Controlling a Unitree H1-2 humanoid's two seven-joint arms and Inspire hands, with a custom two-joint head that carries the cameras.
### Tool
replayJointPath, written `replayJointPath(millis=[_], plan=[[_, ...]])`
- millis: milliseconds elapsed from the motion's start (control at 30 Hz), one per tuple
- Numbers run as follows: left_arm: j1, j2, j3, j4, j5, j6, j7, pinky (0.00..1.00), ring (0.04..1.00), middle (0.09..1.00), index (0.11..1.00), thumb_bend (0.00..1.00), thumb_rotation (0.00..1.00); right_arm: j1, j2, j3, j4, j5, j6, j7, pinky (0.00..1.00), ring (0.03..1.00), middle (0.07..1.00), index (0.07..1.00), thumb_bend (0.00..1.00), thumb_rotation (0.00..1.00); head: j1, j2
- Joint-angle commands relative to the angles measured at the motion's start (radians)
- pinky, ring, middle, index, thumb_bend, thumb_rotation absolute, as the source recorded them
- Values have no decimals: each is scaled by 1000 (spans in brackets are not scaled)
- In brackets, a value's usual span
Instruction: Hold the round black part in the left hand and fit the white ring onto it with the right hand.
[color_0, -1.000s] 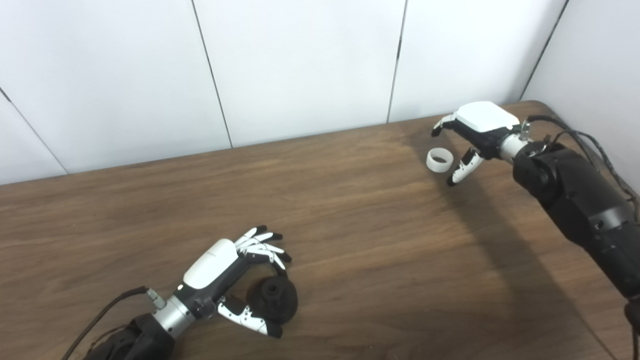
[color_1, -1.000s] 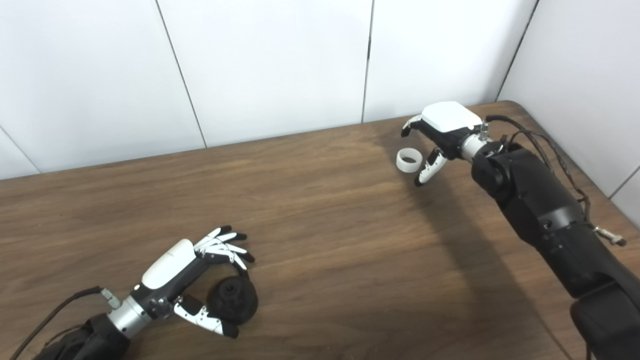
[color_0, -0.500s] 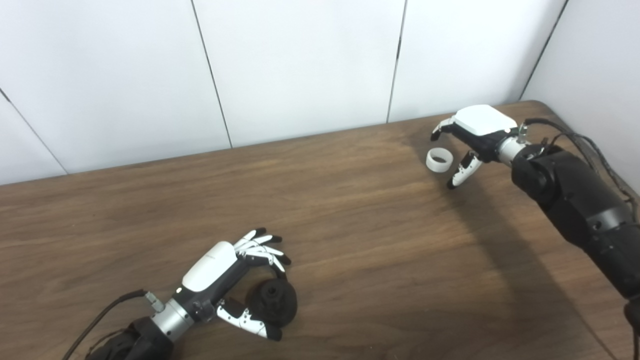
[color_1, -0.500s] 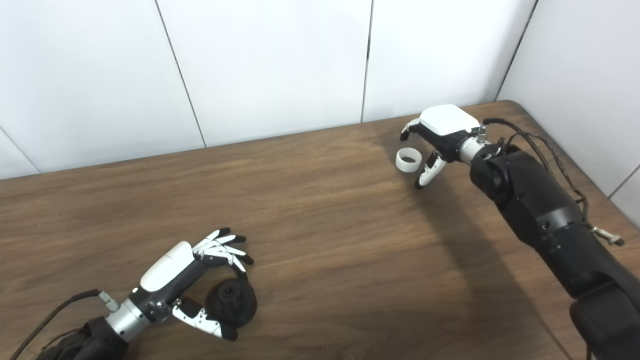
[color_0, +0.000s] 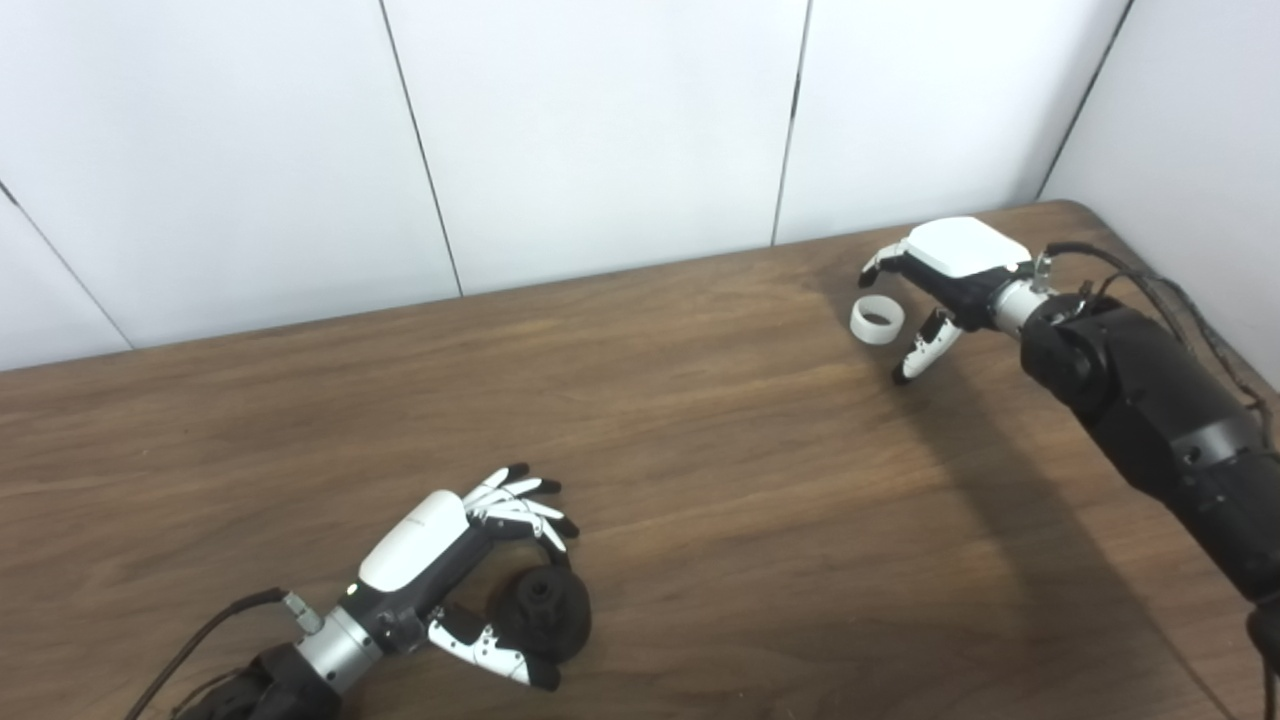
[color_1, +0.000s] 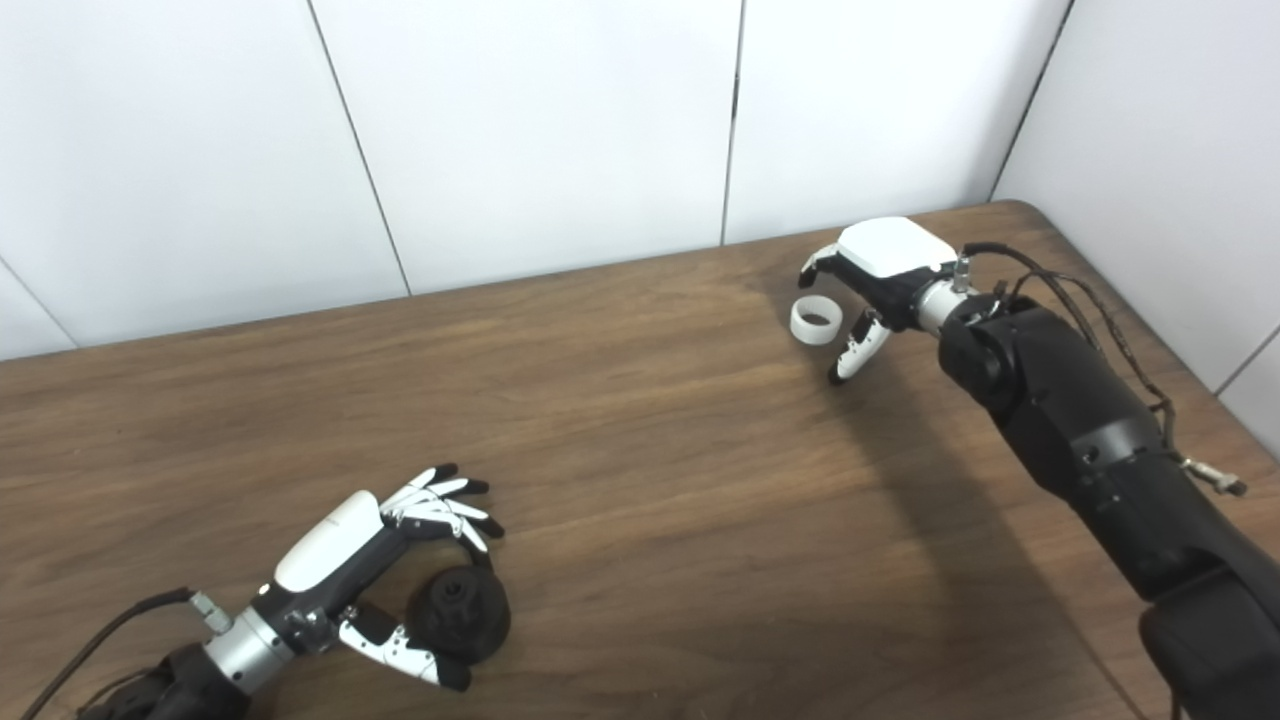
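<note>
Wooden table (color_0: 700, 420) against white wall panels (color_0: 600, 130). Right arm (color_0: 1150, 410) reaches from the near right toward the far right corner; left arm enters low at the near left. Right hand (color_0: 945, 275) hovers palm-down just beside the white ring (color_0: 878, 321), fingers spread and holding nothing, thumb (color_0: 918, 352) hanging down on the ring's near-right side; ring lies flat on the table, apart from the hand. Left hand (color_0: 440, 560) lies low at the near edge, fingers (color_0: 520, 505) arched over the far side of the round black part (color_0: 545, 608), thumb along its near side. Whether it actually grips the part cannot be told. Part sits on the table.
</note>
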Motion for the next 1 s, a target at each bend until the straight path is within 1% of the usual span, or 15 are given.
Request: replayJointPath(millis=[0,333,500,633,733,867,967], plan=[[9,20,3,-21,24,6,-36,1000,909,717,482,523,58,-51,-17,-5,0,7,-8,-15,849,904,866,772,816,246,1,1],[11,3,19,-26,44,5,-24,1000,909,722,482,523,59,-77,-17,0,49,8,-32,-41,847,900,860,776,795,262,6,0],[1,0,11,-13,77,6,17,1000,906,722,483,523,58,-82,-16,2,53,6,-34,-44,842,896,856,773,796,256,6,-2],[-7,-1,10,3,93,6,36,1000,912,729,483,523,58,-83,-19,3,48,4,-33,-42,842,898,861,776,798,284,6,-3],[-17,-1,6,17,104,6,53,1000,909,727,483,523,58,-85,-24,3,48,3,-37,-40,843,900,866,783,789,286,1,-8],[-29,-1,6,21,104,6,62,1000,910,729,483,523,58,-86,-28,0,44,8,-38,-33,835,896,864,778,792,276,1,-10],[-32,-5,16,13,104,6,55,1000,914,731,483,523,59,-87,-30,-1,46,14,-45,-35,831,892,858,774,798,270,3,-7]])
